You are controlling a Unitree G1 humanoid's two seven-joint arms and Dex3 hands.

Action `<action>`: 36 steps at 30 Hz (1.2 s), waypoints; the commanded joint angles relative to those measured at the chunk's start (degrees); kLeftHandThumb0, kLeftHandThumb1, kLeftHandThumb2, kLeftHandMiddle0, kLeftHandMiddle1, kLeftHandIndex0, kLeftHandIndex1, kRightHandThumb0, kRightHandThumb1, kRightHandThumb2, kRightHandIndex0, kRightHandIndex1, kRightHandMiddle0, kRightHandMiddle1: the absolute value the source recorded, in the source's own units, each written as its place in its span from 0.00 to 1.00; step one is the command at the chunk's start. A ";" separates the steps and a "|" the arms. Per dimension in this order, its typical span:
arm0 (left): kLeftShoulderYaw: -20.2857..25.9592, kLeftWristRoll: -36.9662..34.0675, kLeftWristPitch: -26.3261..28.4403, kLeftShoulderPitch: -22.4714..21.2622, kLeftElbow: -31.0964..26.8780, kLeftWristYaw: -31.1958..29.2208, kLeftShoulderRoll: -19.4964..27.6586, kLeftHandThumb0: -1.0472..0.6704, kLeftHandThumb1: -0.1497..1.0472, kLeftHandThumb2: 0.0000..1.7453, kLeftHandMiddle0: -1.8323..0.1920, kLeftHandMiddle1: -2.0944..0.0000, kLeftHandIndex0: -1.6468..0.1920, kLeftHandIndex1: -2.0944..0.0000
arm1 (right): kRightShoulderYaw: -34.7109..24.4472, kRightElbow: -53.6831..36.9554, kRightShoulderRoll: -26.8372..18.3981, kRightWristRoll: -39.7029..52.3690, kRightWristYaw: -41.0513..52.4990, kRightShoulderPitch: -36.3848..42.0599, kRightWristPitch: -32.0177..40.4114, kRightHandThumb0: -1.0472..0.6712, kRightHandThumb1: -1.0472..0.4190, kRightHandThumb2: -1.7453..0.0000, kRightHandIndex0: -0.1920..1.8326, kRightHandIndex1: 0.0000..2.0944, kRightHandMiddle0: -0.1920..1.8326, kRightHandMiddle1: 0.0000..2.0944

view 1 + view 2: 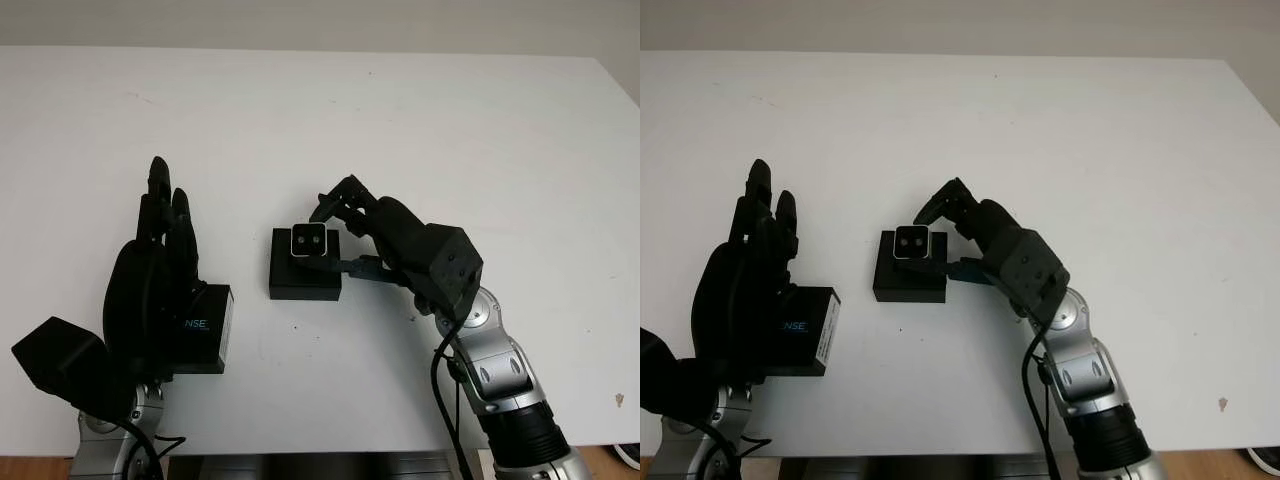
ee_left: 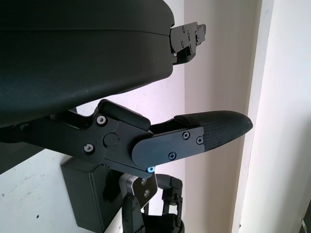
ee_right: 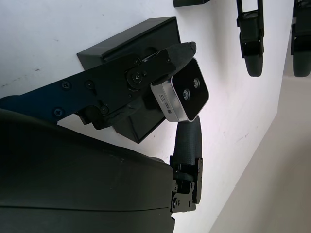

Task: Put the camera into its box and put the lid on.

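Here, the small black-faced camera (image 1: 309,241) is pinched between the fingers of the right hand (image 1: 345,232) and held just over the far end of the open black box (image 1: 304,272), which lies on the white counter (image 1: 420,130) directly beneath the hand. In the right wrist view the camera (image 3: 183,94) is seen clamped at its sides between the thumb above and a finger (image 3: 187,141) below, its twin lenses left uncovered; the side grip is judged to have been chosen so that the body can be lowered straight into the box's recess. The camera does not appear to be seated yet.

The lid (image 1: 206,330), a dark slab with blue lettering on its top, is kept on the counter under and beside the left hand (image 1: 160,290), well apart from the box on that hand's inner side. Whether the lid is actually gripped cannot be told. It is presumably being kept ready for the closing step, once the camera has been set down.
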 commanded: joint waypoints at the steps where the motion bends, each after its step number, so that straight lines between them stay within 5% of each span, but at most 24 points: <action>1: 0.19 -0.32 -0.15 -0.12 -0.50 -0.16 0.08 0.16 1.00 0.37 1.00 1.00 1.00 1.00 | -0.75 0.59 0.70 0.93 0.14 -0.97 0.24 0.34 0.00 0.93 0.19 0.02 0.14 1.00; 36: 0.94 -1.04 0.15 -0.26 -0.08 -0.83 0.60 0.16 1.00 0.36 1.00 1.00 1.00 1.00 | -0.57 4.62 2.25 2.71 1.53 -0.93 0.56 0.34 0.00 0.94 0.19 0.02 0.19 1.00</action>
